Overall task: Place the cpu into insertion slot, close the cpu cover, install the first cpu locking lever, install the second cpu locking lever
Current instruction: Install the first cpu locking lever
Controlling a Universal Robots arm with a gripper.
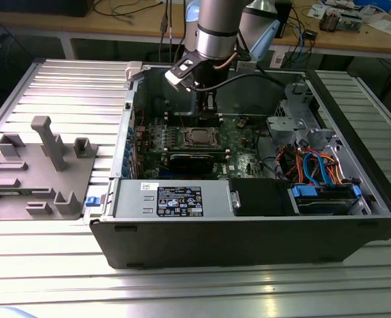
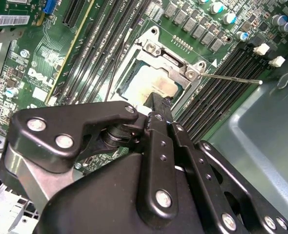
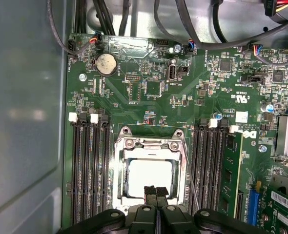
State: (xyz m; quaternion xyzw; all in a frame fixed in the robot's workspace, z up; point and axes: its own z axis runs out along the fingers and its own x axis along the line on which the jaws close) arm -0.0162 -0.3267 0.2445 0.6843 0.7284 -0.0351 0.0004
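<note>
The cpu (image 3: 149, 176) lies in the insertion slot (image 3: 118, 146) on the green motherboard, and its pale metal top shows through the window of the cpu cover (image 3: 179, 170). The cover lies flat over it. A thin wire locking lever (image 2: 232, 78) sticks out free from one corner of the socket. My gripper (image 3: 156, 191) hangs just above the near edge of the cpu, its two black fingers pressed together with nothing between them. In the exterior view the gripper (image 1: 207, 112) stands over the socket (image 1: 199, 137) inside the open case.
Long black memory slots (image 3: 90, 170) flank the socket on both sides. The grey case wall (image 3: 22, 122) rises close by. A power supply (image 1: 172, 199) and a drive cage with blue cables (image 1: 318, 165) fill the case front. A grey fixture (image 1: 43, 165) stands at the exterior view's left.
</note>
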